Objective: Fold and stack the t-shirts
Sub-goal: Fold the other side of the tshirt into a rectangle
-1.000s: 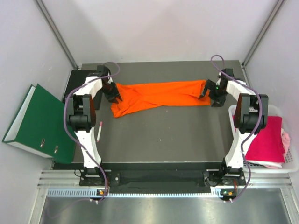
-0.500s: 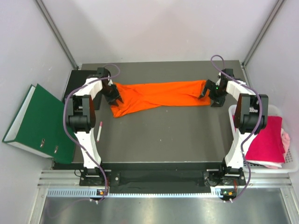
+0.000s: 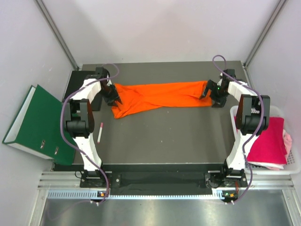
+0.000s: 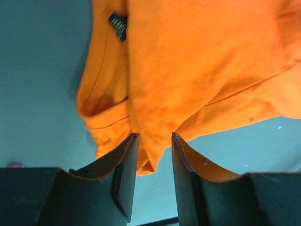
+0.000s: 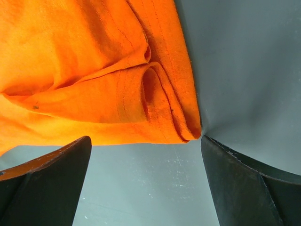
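The bright orange t-shirt (image 3: 160,96) lies stretched left to right across the far part of the dark table. My left gripper (image 3: 114,98) is at its left end. In the left wrist view (image 4: 153,139) the jaws stand narrowly apart, with a fold of the orange t-shirt (image 4: 197,70) lying beyond the tips and table showing below it. My right gripper (image 3: 209,94) is at the right end. It is wide open (image 5: 145,139), with the folded orange hem (image 5: 94,70) just beyond the fingertips. The magenta t-shirt (image 3: 268,141) and the pale pink t-shirt (image 3: 287,141) lie in a basket on the right.
A white basket (image 3: 294,165) stands off the table's right edge. A green binder (image 3: 37,122) leans at the left. A small pink-and-white pen (image 3: 100,132) lies on the table near the left arm. A black block (image 3: 77,87) sits at the back left corner.
My left arm's elbow has shifted slightly left. Both grippers and the orange t-shirt stay where they were.
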